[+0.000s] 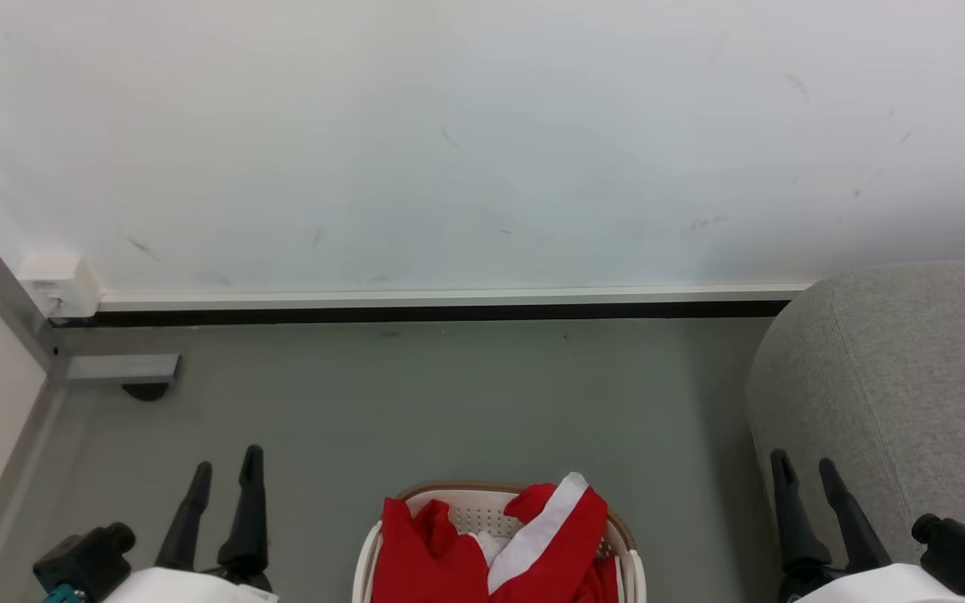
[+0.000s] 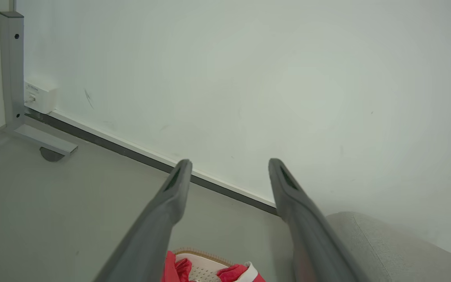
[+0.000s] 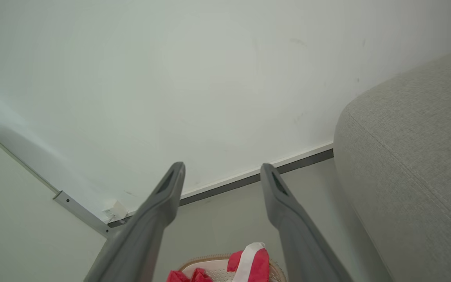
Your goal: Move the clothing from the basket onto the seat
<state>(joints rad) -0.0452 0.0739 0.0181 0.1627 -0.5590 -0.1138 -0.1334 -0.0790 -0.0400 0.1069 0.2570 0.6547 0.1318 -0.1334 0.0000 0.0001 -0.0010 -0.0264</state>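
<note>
Clothing: bright red soft fabric garments with a broad white band (image 1: 441, 553), heaped in the basket, with one banded fold rising over the far rim.
Basket: white perforated plastic laundry basket with a brown rim (image 1: 482, 487), standing on the grey floor (image 1: 449, 402) between the two grippers, near the seat but apart from it.
Seat: large light grey fabric-upholstered seat with a rounded corner (image 1: 910, 377), to the right of the basket.
Left gripper (image 1: 228, 461): long dark fingers spread apart, raised to the left of the basket and clear of it.
Right gripper (image 1: 802, 460): fingers likewise spread, raised just before the seat's side.
Backdrop: pale scuffed wall (image 1: 482, 126) with a dark skirting strip.
</note>
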